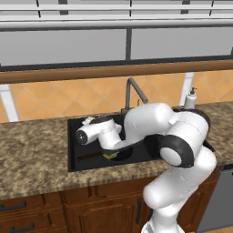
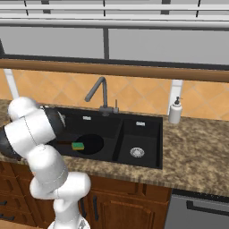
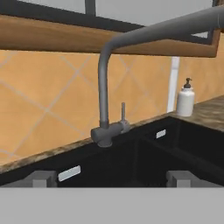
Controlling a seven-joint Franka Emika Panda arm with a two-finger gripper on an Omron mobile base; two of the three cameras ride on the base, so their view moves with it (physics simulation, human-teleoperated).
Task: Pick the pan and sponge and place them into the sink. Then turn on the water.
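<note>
Lying in sink: one pan, one sponge.

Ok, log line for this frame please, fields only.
pan: in sink's large basin | sponge: on pan | claw: open, empty, facing faucet | water: no stream | next: likely lever

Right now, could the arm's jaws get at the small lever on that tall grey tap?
Probably yes: the open gripper faces the dark grey gooseneck faucet, and nothing stands between it and the thin upright lever.
</note>
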